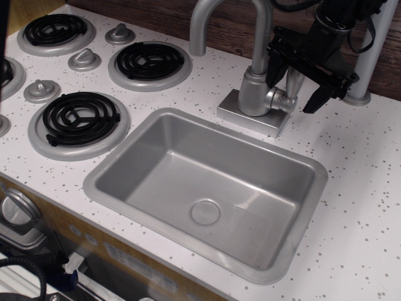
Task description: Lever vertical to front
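Note:
The lever [293, 81] is a small silver-grey paddle standing upright on a short round stub [282, 100] on the right side of the faucet base [254, 94]. My black gripper [294, 92] comes down from the upper right. Its jaws are apart and straddle the lever: one finger [274, 69] is on the faucet side, the other finger [315, 97] is to the lever's right. I cannot tell whether either finger touches the paddle. The tall curved spout [213, 15] rises behind and arcs to the left.
The grey sink basin [125, 157] lies in front of the faucet in the white speckled counter. Stove burners [78, 119] [149, 61] and round silver knobs [84, 59] are at the left. A grey post [369, 56] stands behind the gripper by the wooden back wall.

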Robot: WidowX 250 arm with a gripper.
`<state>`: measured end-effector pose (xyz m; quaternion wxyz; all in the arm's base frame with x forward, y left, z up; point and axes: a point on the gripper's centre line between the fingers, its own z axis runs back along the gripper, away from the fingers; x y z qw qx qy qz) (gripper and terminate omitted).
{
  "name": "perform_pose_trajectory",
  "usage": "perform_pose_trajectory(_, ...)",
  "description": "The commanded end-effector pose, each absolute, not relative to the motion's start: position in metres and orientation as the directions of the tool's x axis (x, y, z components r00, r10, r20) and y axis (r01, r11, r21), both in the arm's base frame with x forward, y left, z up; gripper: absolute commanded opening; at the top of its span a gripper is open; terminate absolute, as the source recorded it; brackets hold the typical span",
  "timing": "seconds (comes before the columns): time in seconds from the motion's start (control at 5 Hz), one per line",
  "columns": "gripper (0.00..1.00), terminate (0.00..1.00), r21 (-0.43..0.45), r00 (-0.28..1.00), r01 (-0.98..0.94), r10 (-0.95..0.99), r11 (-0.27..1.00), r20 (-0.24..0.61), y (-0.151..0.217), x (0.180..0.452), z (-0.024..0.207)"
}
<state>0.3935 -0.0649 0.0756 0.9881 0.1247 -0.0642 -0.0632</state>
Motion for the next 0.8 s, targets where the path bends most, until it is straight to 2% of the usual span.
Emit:
perform_pose_trajectory(0.0, 1.0, 0.0, 0.255, 0.984, 0.109, -0.141, 0.961, 0.111, -0.065, 0.394, 0.076)
perform_pose_trajectory(0.4, 1.0, 0.0, 0.359, 0.959, 0.117, -0.199, 0.926, 0.202, -0.067, 0.404, 0.097)
perform_pose_trajectory(0.6, 1.0, 0.0, 0.354, 0.95, 0.133, -0.221, 0.926, 0.221, -0.067, 0.411, 0.1)
